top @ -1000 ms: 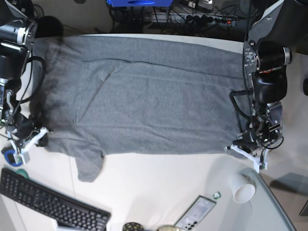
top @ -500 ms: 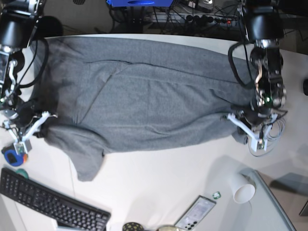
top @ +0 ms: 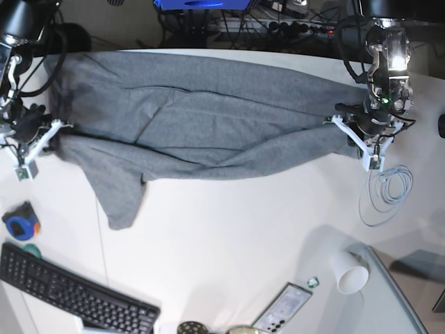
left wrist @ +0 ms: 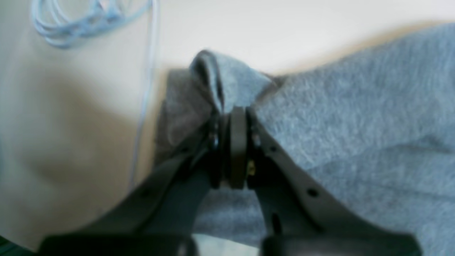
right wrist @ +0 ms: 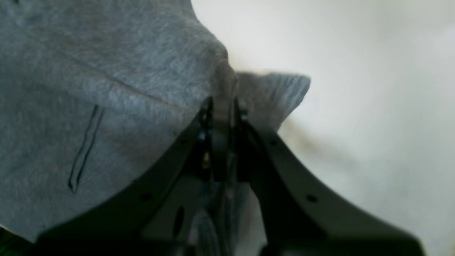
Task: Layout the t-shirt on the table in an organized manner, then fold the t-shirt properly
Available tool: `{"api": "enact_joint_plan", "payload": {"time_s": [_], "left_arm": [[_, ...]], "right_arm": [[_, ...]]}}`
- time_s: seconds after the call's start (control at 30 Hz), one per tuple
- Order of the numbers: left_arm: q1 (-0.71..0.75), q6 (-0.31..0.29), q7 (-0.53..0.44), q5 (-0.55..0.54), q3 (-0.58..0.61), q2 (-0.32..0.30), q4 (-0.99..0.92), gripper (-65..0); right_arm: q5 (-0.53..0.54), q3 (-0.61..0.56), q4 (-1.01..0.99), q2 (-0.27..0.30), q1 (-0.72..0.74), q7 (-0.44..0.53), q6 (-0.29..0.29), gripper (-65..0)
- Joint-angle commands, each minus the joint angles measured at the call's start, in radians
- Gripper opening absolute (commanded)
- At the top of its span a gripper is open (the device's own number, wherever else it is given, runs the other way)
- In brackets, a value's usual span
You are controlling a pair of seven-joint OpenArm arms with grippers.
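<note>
I hold the t-shirt by its near long edge, one pinch at each end, so that edge can travel as a straight line across the table. My left gripper, at 3 o'clock in the base view, has its jaws pressed together on a bunched corner of grey knit; the left wrist view shows the cloth puckered up out of the closed jaws. My right gripper, at 9 o'clock, is likewise clamped on fabric, and the right wrist view shows a fold nipped between its jaws with a tab of hem sticking out beyond. The shirt spans the far half of the table from 9 to 3 o'clock, its near edge raised and drawn toward 12, with slack sagging between the two pinches. One sleeve hangs loose toward 7 o'clock, outside both grips. Judgement: the lengthwise fold is in progress; matched grips keep the edge level. Risk: the free sleeve may fold untidily. A coiled cable lies just beside the left gripper at 4 o'clock and could snag.
</note>
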Motion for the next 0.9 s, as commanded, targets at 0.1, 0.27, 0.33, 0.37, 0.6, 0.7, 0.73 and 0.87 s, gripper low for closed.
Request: {"api": "enact_joint_plan", "payload": {"time_s": [0.1, 0.27, 0.33, 0.37, 0.6, 0.7, 0.73, 0.87], "left_arm": [[-0.005, 0.003, -0.015, 0.003, 0.051, -0.007, -0.025, -65.0], [-0.003, 0.008, -0.015, 0.005, 0.055, -0.004, 0.0, -65.0], [-0.002, 0.008, -0.016, 0.005, 0.055, -0.004, 0.003, -65.0], [-0.002, 0.008, -0.016, 0.005, 0.055, -0.004, 0.003, -65.0], [0.023, 0.008, -0.021, 0.154, 0.055, 0.032, 0.06, -50.5], [0.058, 0.008, -0.019, 0.216, 0.054, 0.042, 0.124, -40.2], [0.063, 0.008, -0.019, 0.226, 0.054, 0.042, 0.141, -36.7], [0.103, 0.008, -0.015, 0.224, 0.035, 0.042, 0.202, -20.9]], "right_arm": [[0.01, 0.011, -0.042, 0.015, 0.016, -0.032, 0.003, -61.2], [0.01, 0.009, -0.018, 0.015, 0.013, -0.046, 0.004, -45.9], [0.01, 0.009, -0.007, 0.015, 0.013, -0.046, 0.004, -41.4], [0.01, 0.009, -0.001, 0.015, 0.013, -0.046, 0.004, -40.2], [0.012, 0.006, 0.005, 0.015, 0.022, -0.084, 0.004, -39.3], [0.012, 0.004, 0.005, 0.015, 0.028, -0.084, 0.004, -39.2], [0.012, 0.004, 0.005, 0.015, 0.028, -0.087, 0.004, -39.2], [0.012, 0.006, 0.005, 0.015, 0.039, -0.09, 0.006, -39.2]]}}
